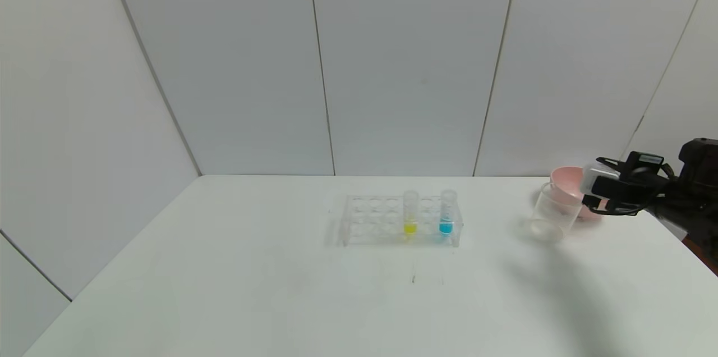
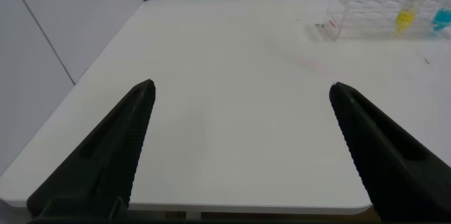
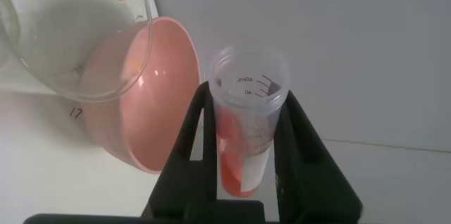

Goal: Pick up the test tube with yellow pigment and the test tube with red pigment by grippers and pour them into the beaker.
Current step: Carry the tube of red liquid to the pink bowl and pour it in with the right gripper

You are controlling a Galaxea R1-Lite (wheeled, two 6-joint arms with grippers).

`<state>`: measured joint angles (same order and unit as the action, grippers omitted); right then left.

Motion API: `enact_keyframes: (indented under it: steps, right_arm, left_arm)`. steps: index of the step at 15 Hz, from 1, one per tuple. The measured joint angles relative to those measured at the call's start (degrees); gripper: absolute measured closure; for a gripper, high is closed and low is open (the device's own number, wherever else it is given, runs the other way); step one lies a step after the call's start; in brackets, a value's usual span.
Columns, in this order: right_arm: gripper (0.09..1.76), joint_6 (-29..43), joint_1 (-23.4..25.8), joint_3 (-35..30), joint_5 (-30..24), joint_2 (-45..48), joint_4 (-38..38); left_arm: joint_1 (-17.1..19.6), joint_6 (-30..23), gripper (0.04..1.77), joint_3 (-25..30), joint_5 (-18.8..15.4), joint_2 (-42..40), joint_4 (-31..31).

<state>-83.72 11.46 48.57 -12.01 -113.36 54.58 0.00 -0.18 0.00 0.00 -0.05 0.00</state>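
Observation:
My right gripper is at the table's far right and shut on the test tube with red pigment. The tube lies tilted, its open mouth toward the beaker, and red-orange liquid is spread along its lower side. The beaker's clear wall is just beyond the tube's mouth, upright in front of the pink bowl. The test tube with yellow pigment stands upright in the clear rack; it also shows in the left wrist view. My left gripper is open and empty over the table's near left part, out of the head view.
A tube with blue liquid stands in the rack next to the yellow one. A pink round bowl sits right behind the beaker and also shows in the right wrist view. The white table ends at grey wall panels.

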Motion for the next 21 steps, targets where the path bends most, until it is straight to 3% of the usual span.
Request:
enact_keyframes:
  steps: [21]
  right_arm:
    - [1.33,-7.1,-0.6,-1.3,0.6,-1.9,5.9]
  left_arm:
    - [0.0,0.0,0.05,0.0,0.0,0.0,0.0]
